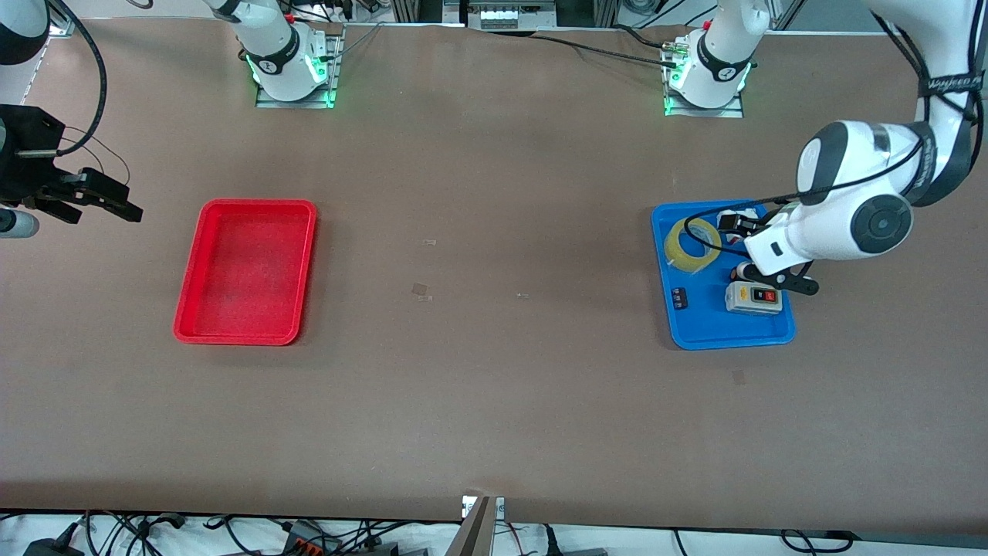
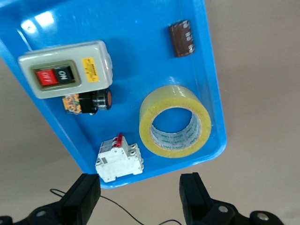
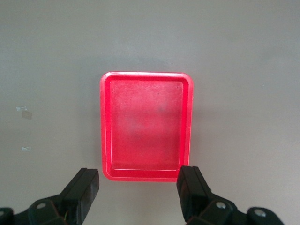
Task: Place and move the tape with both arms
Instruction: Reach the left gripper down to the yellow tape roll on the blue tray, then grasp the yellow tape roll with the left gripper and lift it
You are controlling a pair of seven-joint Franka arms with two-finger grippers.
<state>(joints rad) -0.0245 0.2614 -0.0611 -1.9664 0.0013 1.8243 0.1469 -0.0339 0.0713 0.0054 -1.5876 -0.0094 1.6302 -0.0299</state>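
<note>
**Left gripper hangs over the tape, ready to go down**

The tape (image 2: 175, 122) lies flat in the blue tray (image 1: 698, 324), at the left arm's end of the table. It sits in the corner of the tray that is farther from the front camera and toward the middle of the table. Its hole faces up, so a finger could slip inside the ring.

The left gripper (image 2: 140, 199) hangs over the blue tray, close to the tape — its fingers are spread wide and hold nothing. It looks like it is lining up for a grab, though it is not yet around the roll.

Other things share the tray. A grey switch box (image 2: 65, 69) with a red and a black button sits nearer to the front camera than the tape. A white breaker block (image 2: 118, 161) lies just beside the tape. A small black button part (image 2: 89, 101) rests between the block and the box, and a little brown part (image 2: 182, 40) lies near the tray's rim.

The red tray (image 1: 245, 272) is empty and well apart, at the right arm's end of the table. The right gripper (image 3: 138, 197) waits up high by it, fingers spread and empty — likely so it can take the tape once it is brought closer.
</note>
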